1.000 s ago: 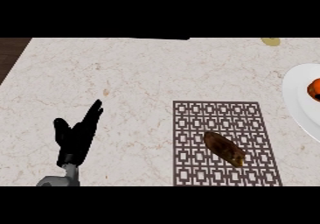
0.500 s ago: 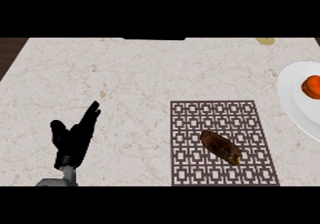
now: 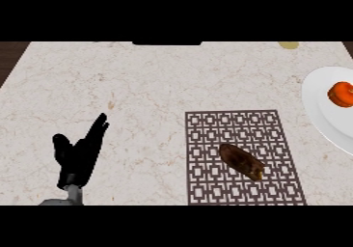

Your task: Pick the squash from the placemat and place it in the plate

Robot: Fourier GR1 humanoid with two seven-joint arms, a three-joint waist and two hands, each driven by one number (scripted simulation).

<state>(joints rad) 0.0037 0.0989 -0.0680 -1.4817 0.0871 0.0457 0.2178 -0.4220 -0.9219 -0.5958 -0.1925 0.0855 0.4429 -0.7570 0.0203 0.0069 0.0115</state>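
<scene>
Head view: the brown squash lies on the patterned placemat, long axis running diagonally from upper left to lower right. The left hand, fingers straight and relaxed, rests well to its left. At right, a white plate holds 1 orange fruit.

One head view looks steeply down on the marble counter from above its near edge. The placemat sits near right, the plate is cut off at far right.
</scene>
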